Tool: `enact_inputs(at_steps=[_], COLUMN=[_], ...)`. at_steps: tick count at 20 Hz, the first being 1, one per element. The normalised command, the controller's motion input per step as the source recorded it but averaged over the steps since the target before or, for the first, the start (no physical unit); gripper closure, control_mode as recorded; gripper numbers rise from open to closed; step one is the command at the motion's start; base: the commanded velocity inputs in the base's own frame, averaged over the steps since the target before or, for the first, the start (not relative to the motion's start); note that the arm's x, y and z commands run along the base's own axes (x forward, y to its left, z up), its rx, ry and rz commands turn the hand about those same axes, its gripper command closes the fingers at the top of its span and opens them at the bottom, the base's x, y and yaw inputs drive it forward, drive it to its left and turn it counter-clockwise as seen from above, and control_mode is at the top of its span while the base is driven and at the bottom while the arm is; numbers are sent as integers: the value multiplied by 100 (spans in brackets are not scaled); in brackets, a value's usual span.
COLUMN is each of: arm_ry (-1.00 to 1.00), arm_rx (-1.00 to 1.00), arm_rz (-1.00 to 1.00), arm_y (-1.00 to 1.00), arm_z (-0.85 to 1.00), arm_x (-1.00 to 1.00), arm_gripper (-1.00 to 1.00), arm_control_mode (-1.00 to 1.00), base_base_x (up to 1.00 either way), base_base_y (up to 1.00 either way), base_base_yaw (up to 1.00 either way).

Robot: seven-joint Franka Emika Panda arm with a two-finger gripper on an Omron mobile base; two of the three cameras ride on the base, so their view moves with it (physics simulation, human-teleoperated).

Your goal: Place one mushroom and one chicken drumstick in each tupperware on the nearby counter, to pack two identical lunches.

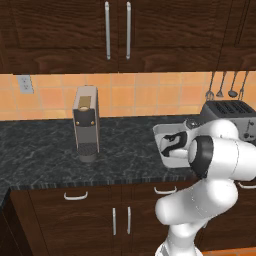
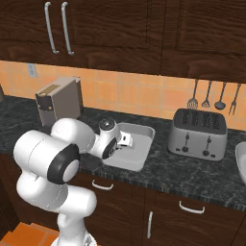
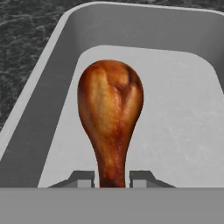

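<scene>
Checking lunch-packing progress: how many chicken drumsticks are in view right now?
1. The chicken drumstick is held at its thin end by the end effector, fat end pointing into the tupperware. Others may be hidden behind the arm.

Left base view: taken from behind the arm, looking forward and down; the counter (image 1: 45,145) is seen across the middle of the frame, the tupperware (image 1: 161,134) at centre right. Right base view: same counter and tupperware shared, seen from the other side, toaster (image 2: 198,134) at right. Hand view: very near, aimed down into the tupperware over the chicken drumstick (image 3: 111,113).
</scene>
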Motion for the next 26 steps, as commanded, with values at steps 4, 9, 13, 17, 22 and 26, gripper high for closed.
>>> enact_inputs(at_steps=[4,9,13,17,22,26], arm_ry=[0,0,0,0,0,-1], arm_rx=[0,0,0,0,0,-1], arm_rz=[2,2,1,0,0,0], arm_y=[-11,-5,-3,0,0,4], arm_z=[-16,-39,-34,-27,3,40], arm_x=[33,21,18,3,-1,-28], arm_gripper=[100,100,100,-100,-100,-100], arm_control_mode=[-100,-100,-100,-100,-100,-100], base_base_x=[0,0,0,0,0,0], base_base_y=[0,0,0,0,0,0], base_base_yaw=[0,0,0,0,0,0])
